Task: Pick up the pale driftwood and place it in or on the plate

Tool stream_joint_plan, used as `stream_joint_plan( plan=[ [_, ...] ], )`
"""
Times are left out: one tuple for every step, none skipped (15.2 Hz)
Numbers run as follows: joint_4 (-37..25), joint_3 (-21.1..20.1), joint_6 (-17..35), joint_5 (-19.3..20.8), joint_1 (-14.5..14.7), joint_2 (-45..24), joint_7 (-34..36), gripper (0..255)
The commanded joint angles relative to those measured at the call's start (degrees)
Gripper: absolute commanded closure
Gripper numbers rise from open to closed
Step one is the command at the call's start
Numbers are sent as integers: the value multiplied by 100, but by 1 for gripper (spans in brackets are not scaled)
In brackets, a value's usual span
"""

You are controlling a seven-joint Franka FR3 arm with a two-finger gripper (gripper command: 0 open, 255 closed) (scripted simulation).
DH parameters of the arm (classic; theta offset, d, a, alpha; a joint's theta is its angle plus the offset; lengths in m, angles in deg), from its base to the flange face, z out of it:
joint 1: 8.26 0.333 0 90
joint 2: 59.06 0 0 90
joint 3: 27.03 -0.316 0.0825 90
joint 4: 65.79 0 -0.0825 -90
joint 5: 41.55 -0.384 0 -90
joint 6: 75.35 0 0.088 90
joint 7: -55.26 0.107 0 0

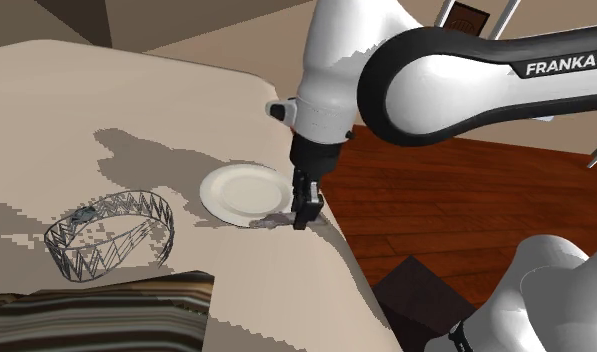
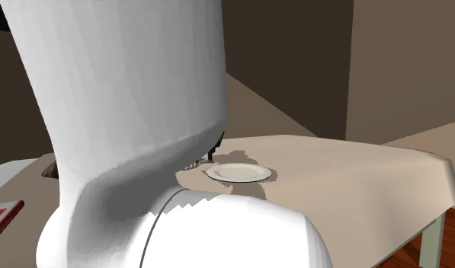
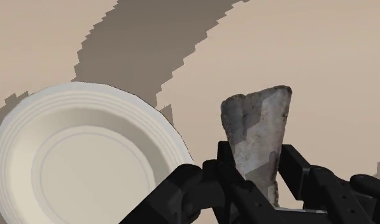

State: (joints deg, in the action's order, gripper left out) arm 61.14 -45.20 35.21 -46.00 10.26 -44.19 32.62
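Pale driftwood (image 3: 257, 137) tight between jaws, beside plate (image 3: 80, 159)

The scene holds one round white plate (image 1: 241, 193) with a ringed rim, and it sits on one beige table (image 1: 66, 120). There is one piece of pale grey driftwood (image 3: 258, 137), rough and wedge-shaped. One dark wire basket (image 1: 111, 235) with zigzag sides stands to the left of the plate in the shoulder view. One brown-and-cream striped cushion (image 1: 96, 315) lies at the near left. One white arm (image 1: 466, 75) carries one black gripper (image 1: 304, 218), which has two fingers (image 3: 303, 175).
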Motion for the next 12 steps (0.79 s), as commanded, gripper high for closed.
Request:
stream_joint_plan(
  plan=[
    [-252,90,29,123,-110,-296,-135,255],
    [-419,133,17,185,-164,-459,-197,255],
    [-593,175,1,245,-214,-623,-258,255],
    [-773,216,-19,304,-262,-790,-317,255],
    [-961,256,-44,360,-307,-959,-375,255],
    [-1156,295,-74,415,-349,-1129,-432,255],
    [-1358,332,-108,467,-389,-1303,-487,255],
    [-1568,368,-148,517,-427,-1478,-542,255],
    [-1786,403,-193,566,-462,-1657,-597,255],
    [-2013,437,-242,613,-495,-1838,-650,255],
    [-2249,470,-298,657,-525,-2022,-703,255],
    [-2494,502,-359,701,-553,-2210,-756,255]
  ],
)
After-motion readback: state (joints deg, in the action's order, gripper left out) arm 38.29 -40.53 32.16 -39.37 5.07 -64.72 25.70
